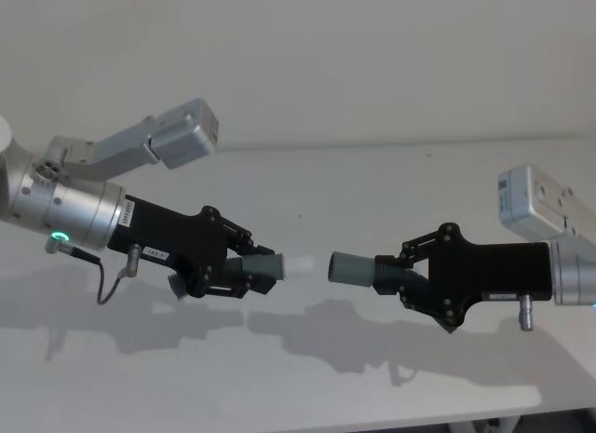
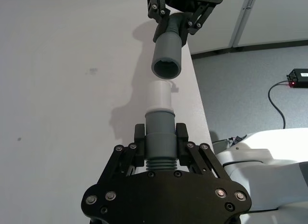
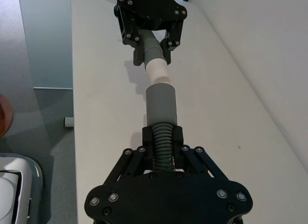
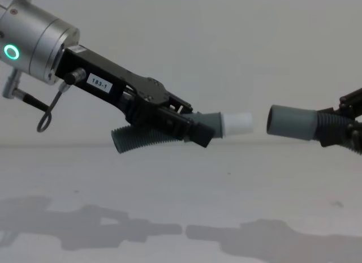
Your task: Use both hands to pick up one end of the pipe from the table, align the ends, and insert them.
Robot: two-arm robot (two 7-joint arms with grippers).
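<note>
- Both hose pieces are up off the table (image 1: 307,191) in the head view: the left gripper (image 1: 244,270) is clenched on the piece with the white tip (image 1: 296,266), the right gripper (image 1: 399,272) on the piece with the open cuff (image 1: 352,267). Picking up looks done; a small gap separates the ends.
- Left wrist view: the white tip points at the cuff's mouth (image 2: 166,68), roughly in line, not yet entered.
- Right wrist view: the cuff sits just short of the tip, nearly on one axis, so insertion remains.
- Chest view: the tip-bearing hose (image 4: 147,137) tilts slightly against the cuff (image 4: 289,123); I judge alignment unfinished. The cuff's hollow holds nothing yet.
</note>
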